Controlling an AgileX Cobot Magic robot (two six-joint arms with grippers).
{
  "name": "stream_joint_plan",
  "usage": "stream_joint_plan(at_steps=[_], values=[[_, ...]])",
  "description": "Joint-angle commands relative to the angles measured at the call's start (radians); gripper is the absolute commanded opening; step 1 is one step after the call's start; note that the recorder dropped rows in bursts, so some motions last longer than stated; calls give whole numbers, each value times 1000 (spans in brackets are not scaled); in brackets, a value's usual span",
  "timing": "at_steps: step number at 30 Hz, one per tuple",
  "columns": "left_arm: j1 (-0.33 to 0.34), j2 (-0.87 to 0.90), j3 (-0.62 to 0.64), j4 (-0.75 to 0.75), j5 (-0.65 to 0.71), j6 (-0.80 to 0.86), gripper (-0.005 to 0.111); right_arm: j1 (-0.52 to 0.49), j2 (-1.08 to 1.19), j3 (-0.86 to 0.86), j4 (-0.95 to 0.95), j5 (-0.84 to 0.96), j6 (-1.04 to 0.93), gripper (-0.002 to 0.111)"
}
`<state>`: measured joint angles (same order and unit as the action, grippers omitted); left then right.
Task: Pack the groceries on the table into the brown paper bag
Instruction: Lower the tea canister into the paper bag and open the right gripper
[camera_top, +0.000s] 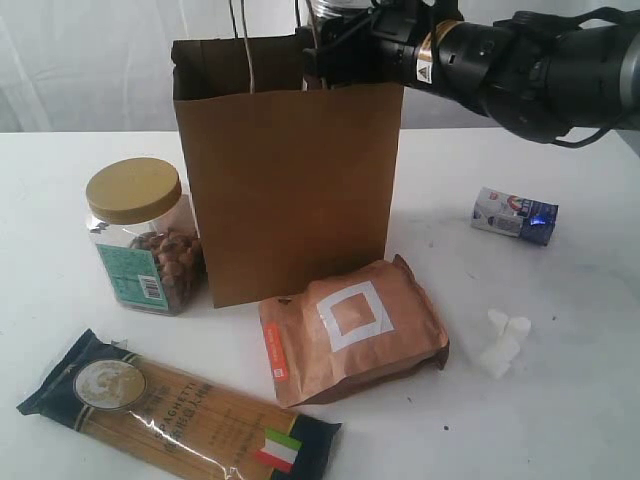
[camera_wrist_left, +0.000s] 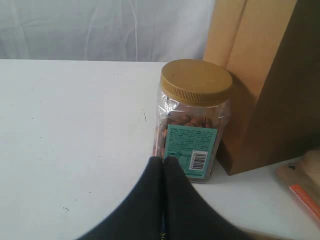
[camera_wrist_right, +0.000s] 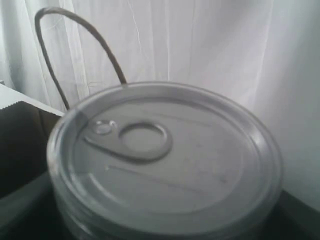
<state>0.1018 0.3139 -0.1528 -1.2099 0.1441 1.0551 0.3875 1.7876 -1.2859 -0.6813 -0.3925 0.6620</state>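
The brown paper bag (camera_top: 290, 180) stands upright at mid-table. Over its open top my right gripper (camera_top: 345, 45) is shut on the dark silver-lidded jar (camera_top: 335, 8); its pull-tab lid (camera_wrist_right: 165, 155) fills the right wrist view, with a bag handle (camera_wrist_right: 75, 35) behind it. My left gripper (camera_wrist_left: 163, 161) is shut and empty, well back from the tan-lidded nut jar (camera_wrist_left: 192, 120), which stands against the bag's left side (camera_top: 145, 240). In front lie the copper pouch (camera_top: 350, 330) and the spaghetti packet (camera_top: 180, 410). To the right are the white-blue carton (camera_top: 513, 215) and marshmallows (camera_top: 503, 342). The pale box is out of view.
The white table (camera_top: 580, 400) reaches past the frame on all sides but the back. A white curtain (camera_top: 90, 60) hangs behind it. The left arm does not show in the exterior view.
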Motion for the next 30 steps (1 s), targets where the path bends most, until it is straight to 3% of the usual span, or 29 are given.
stream_joint_plan(at_steps=[1, 8, 13, 19, 25, 30], values=[[-8, -6, 4, -12, 6, -2, 0, 1, -14, -10, -2, -20, -16, 57], [-8, -6, 4, -12, 6, -2, 0, 1, -14, -10, 1, -20, -38, 58], [-8, -6, 4, -12, 6, -2, 0, 1, -14, -10, 1, -13, -38, 69], [-8, -6, 4, -12, 6, -2, 0, 1, -14, -10, 4, -34, -101, 69], [-8, -6, 4, -12, 6, -2, 0, 1, -14, -10, 67, -163, -101, 69], [-8, -6, 4, -12, 6, -2, 0, 1, -14, -10, 123, -115, -101, 69]])
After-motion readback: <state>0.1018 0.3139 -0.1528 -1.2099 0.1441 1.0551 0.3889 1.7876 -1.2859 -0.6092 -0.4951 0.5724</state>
